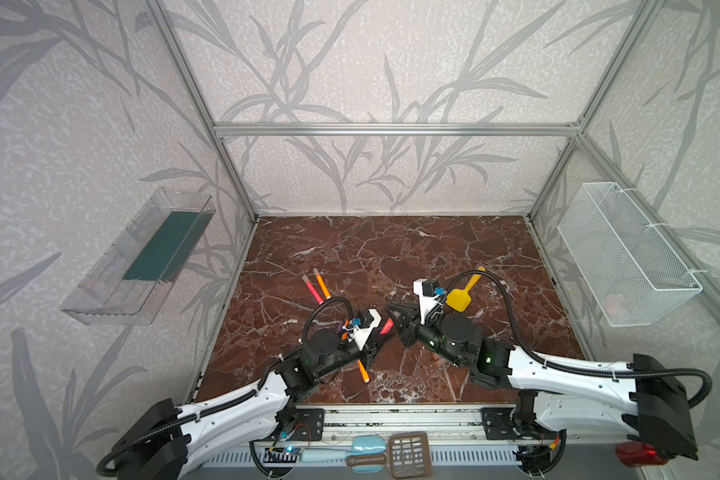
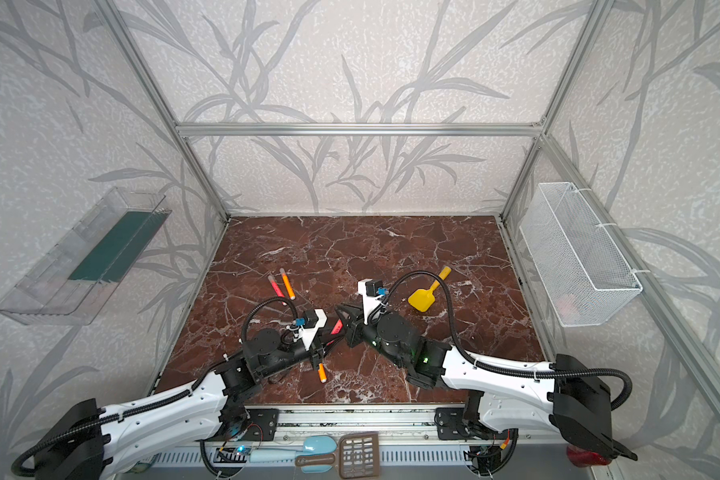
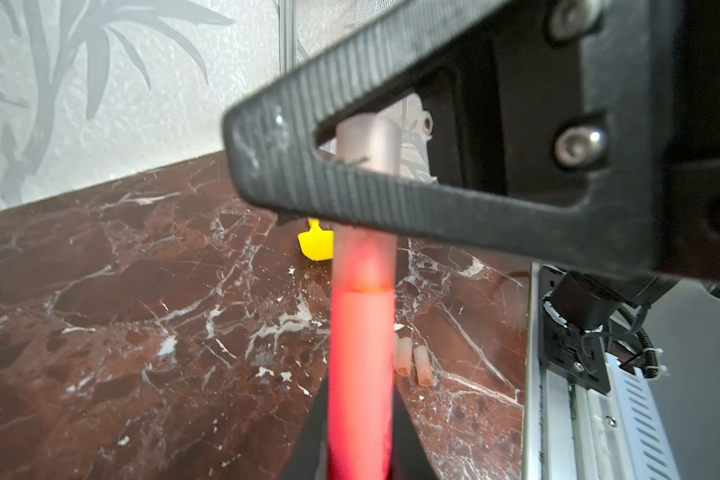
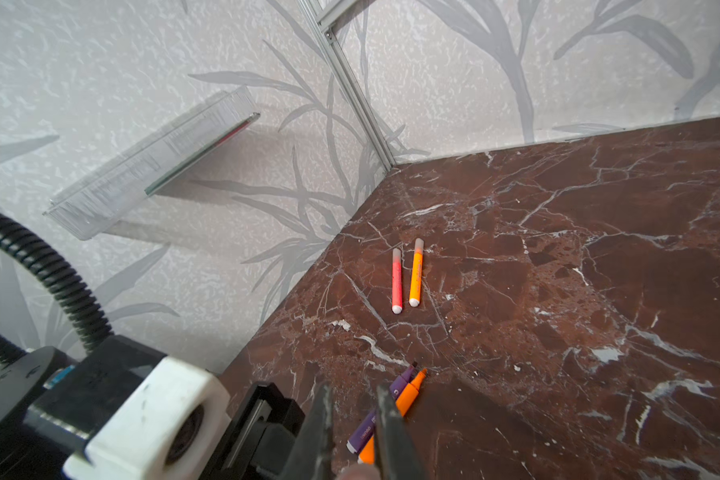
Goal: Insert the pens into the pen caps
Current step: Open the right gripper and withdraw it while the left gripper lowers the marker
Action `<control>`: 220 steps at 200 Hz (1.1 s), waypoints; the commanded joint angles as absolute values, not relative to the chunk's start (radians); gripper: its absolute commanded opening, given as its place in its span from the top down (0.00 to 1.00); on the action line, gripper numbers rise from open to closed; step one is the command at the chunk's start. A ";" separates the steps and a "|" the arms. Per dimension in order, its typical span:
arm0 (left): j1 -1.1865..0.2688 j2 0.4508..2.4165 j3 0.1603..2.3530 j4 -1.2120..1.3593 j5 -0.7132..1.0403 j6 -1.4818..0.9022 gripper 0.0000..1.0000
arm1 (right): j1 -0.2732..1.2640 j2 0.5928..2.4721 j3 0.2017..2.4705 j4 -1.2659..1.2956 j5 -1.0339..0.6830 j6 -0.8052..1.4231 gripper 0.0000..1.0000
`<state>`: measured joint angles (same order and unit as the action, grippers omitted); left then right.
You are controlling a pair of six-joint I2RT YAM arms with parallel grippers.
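My left gripper (image 1: 379, 336) (image 3: 360, 415) is shut on a red-pink pen (image 1: 386, 327) (image 3: 360, 340). The pen's tip sits inside a translucent pen cap (image 3: 366, 145). My right gripper (image 1: 393, 322) (image 4: 352, 399) is shut on that cap, tip to tip with the left gripper. A capped red-pink pen (image 4: 396, 280) and a capped orange pen (image 4: 415, 272) lie side by side farther left. An uncapped purple pen (image 4: 385, 405) and orange pen (image 4: 408, 395) lie under the grippers. Another orange pen (image 1: 363, 372) pokes out beneath the left arm. Two loose caps (image 3: 404, 356) (image 3: 422, 366) rest near the front rail.
A yellow spatula (image 1: 464, 293) lies right of the right wrist. A clear tray (image 1: 142, 257) hangs on the left wall, and a wire basket (image 1: 624, 253) on the right wall. A blue scoop (image 1: 366, 446) and a brown slotted spatula (image 1: 408, 455) lie by the front rail.
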<state>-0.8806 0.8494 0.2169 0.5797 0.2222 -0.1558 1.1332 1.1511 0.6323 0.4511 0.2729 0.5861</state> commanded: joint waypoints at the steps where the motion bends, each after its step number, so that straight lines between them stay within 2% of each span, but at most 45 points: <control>1: -0.836 0.838 0.205 0.738 -0.081 -0.368 1.00 | 1.105 1.127 0.612 0.213 0.335 0.504 0.83; 50: -0.836 0.850 0.172 0.691 -0.150 -0.452 1.00 | 1.069 1.016 0.612 0.136 0.430 0.483 0.49; 80: -0.837 0.868 0.199 0.616 -0.187 -0.473 1.00 | 1.001 0.919 0.581 0.088 0.440 0.486 0.38; 95: -0.836 0.900 0.218 0.577 -0.258 -0.526 1.00 | 0.968 0.861 0.558 0.067 0.447 0.482 0.33; 128: -0.807 0.993 0.276 0.504 -0.322 -0.552 1.00 | 0.901 0.750 0.504 0.022 0.485 0.463 0.27; 161: -0.725 1.085 0.386 0.359 -0.264 -0.591 1.00 | 0.793 0.690 0.462 -0.022 0.477 0.468 0.26; 220: -0.572 1.334 0.560 0.265 -0.147 -0.609 1.00 | 0.630 0.778 0.405 0.004 0.451 0.465 0.24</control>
